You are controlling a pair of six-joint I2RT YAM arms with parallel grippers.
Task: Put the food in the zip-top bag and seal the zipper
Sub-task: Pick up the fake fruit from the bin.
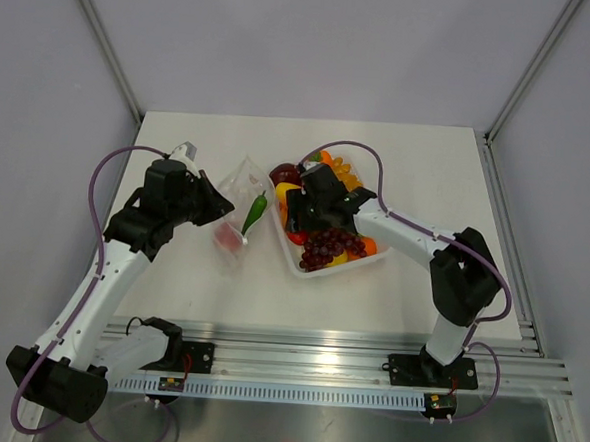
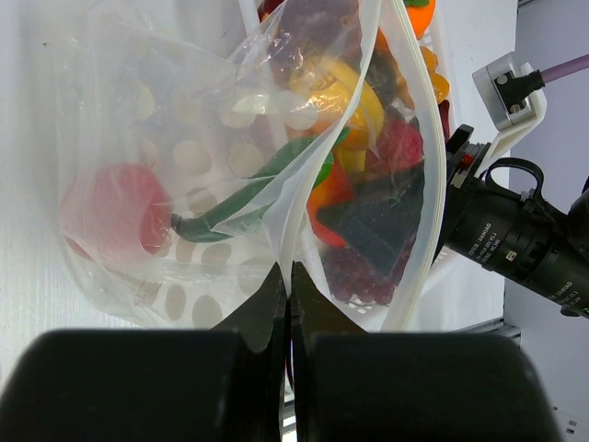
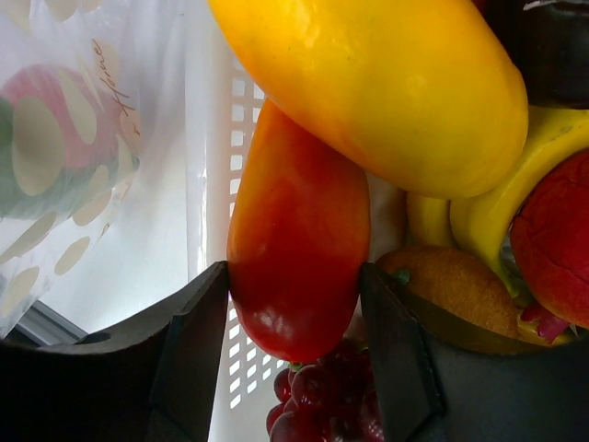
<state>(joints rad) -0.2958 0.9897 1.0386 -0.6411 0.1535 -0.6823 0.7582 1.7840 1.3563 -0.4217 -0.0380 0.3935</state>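
Note:
The zip-top bag (image 1: 241, 203) lies left of the tray; my left gripper (image 2: 287, 276) is shut on its rim and holds the mouth open toward the tray. A green chili (image 2: 248, 193) and a red piece (image 2: 115, 212) lie inside the bag. The zipper strip is plain to see along the mouth's edges. My right gripper (image 3: 294, 304) is down in the tray, both fingers pressed against the sides of a red-orange fruit (image 3: 299, 239). A yellow piece (image 3: 386, 83) lies above that fruit and purple grapes (image 3: 322, 396) below it. From above, the right gripper (image 1: 297, 219) sits at the tray's left end.
The white slotted tray (image 1: 373, 258) holds several more toy fruits, among them grapes (image 1: 325, 248) and a dark red apple (image 1: 284, 172). The bag's open edge lies close to the tray's left wall (image 3: 244, 120). An aluminium rail (image 1: 347, 356) runs along the near edge.

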